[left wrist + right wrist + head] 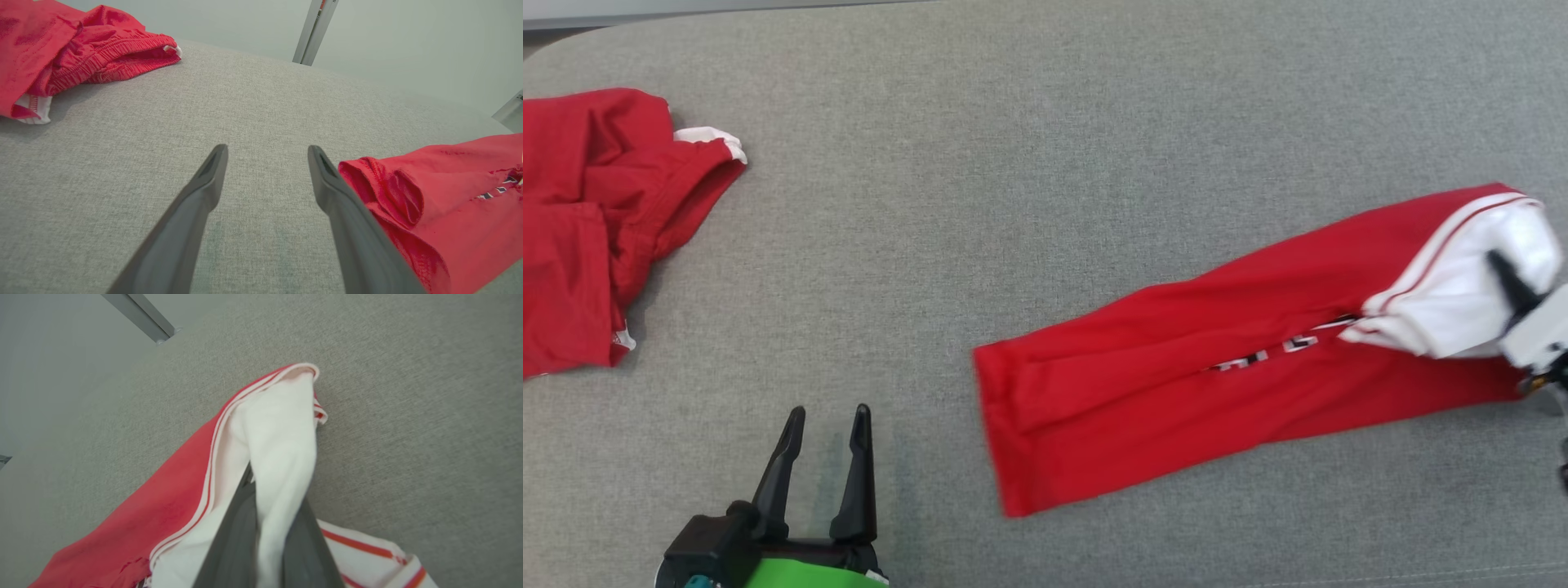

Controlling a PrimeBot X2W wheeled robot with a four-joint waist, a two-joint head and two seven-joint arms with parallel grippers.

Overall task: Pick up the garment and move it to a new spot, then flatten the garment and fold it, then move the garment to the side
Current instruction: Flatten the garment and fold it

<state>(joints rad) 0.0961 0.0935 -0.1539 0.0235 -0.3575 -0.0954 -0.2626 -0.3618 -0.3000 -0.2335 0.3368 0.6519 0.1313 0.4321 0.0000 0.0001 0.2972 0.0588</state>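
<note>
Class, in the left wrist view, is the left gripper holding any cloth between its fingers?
No, the left gripper has its fingers spread apart over the grey surface, with the red garment off to one side.

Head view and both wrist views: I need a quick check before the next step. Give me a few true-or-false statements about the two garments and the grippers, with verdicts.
1. The right gripper is shut on the white end of the long red garment. True.
2. The left gripper holds the crumpled red garment. False: it is open with nothing between its fingers, over the bare grey fabric surface.
3. The two red garments touch each other. False: they lie apart, with bare grey surface between them.
4. Dark and white lettering shows on the long red garment. True.
</note>
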